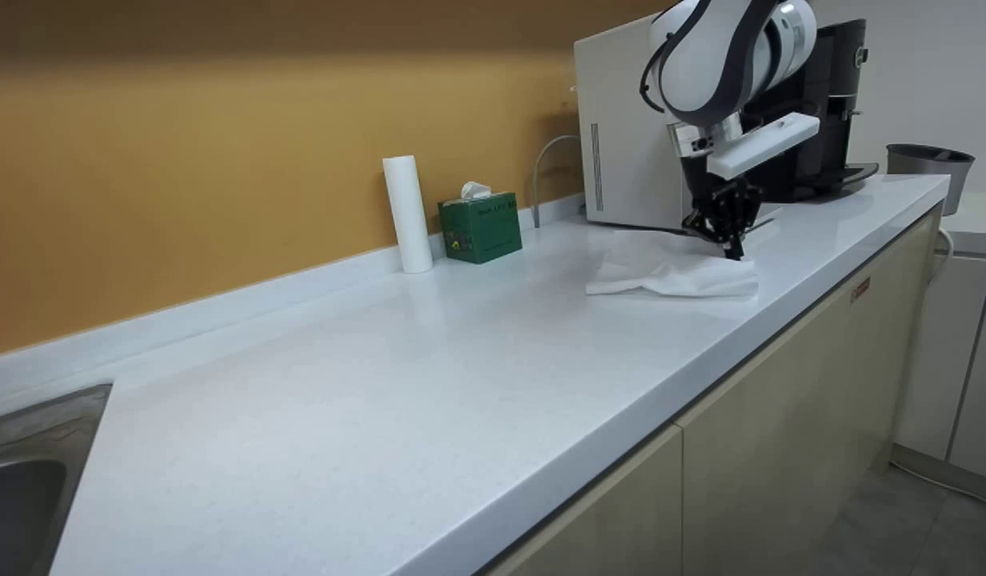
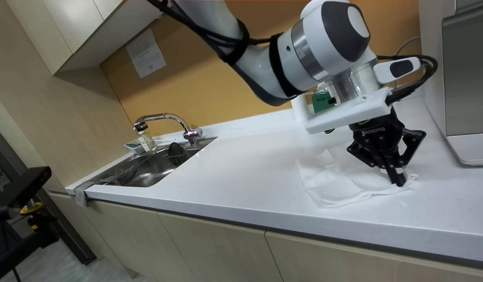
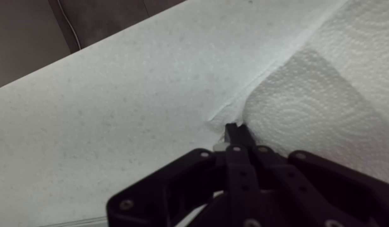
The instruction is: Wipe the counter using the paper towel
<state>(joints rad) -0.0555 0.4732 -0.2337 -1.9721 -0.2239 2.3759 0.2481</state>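
The white paper towel (image 1: 668,270) lies loosely spread and wrinkled on the white counter (image 1: 341,392). It also shows in another exterior view (image 2: 339,180) and in the wrist view (image 3: 295,107), where its embossed pattern is clear. My black gripper (image 1: 734,250) points down at the towel's edge, close to the counter surface; it also shows in an exterior view (image 2: 398,181). In the wrist view the fingertips (image 3: 237,126) are together, with a fold of the towel pinched between them. The bulk of the towel spreads to the right of the fingers there.
A white paper roll (image 1: 408,214) and a green tissue box (image 1: 481,228) stand by the back wall. A white appliance (image 1: 628,128) and a black machine (image 1: 840,104) stand behind the gripper. A sink (image 2: 147,172) with a faucet (image 2: 167,116) is at the counter's far end.
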